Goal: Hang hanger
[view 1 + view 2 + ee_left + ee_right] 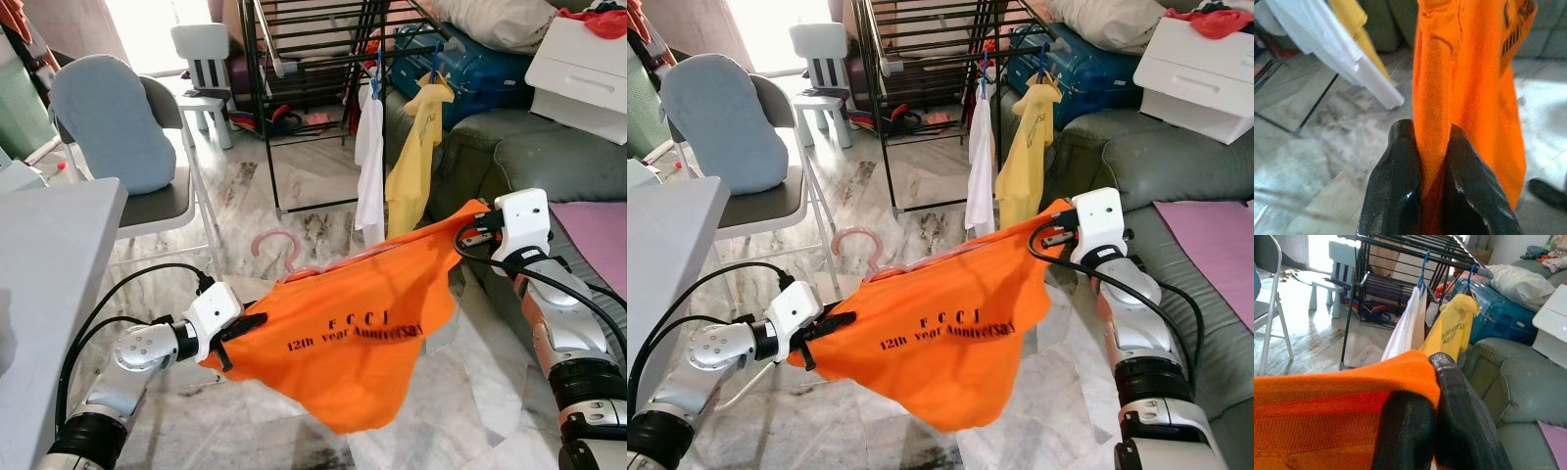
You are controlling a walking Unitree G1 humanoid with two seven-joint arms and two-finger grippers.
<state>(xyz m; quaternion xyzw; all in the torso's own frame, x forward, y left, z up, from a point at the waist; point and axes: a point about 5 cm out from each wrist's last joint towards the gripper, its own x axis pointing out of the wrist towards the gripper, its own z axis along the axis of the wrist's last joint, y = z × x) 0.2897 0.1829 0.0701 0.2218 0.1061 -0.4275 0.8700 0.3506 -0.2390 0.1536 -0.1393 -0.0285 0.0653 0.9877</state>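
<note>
An orange T-shirt (362, 333) with black lettering hangs stretched between my two grippers, on a pink hanger (279, 245) whose hook sticks up above the collar. My left gripper (240, 333) is shut on the shirt's lower left edge; its fingers (1396, 191) pinch an orange fold. My right gripper (470, 230) is shut on the shirt's upper right corner, its fingers (1459, 416) clamped over the cloth. The black drying rack (323, 59) stands behind, with a white garment (369, 166) and a yellow shirt (416, 157) hanging from it on blue hangers.
A grey sofa (519, 157) runs along the right, with a blue suitcase (490, 69) and a white box (583, 69) on it. A folding chair (147, 186) with a blue cushion stands at the left, beside a grey table (49, 264). A small white chair (206, 69) stands at the back.
</note>
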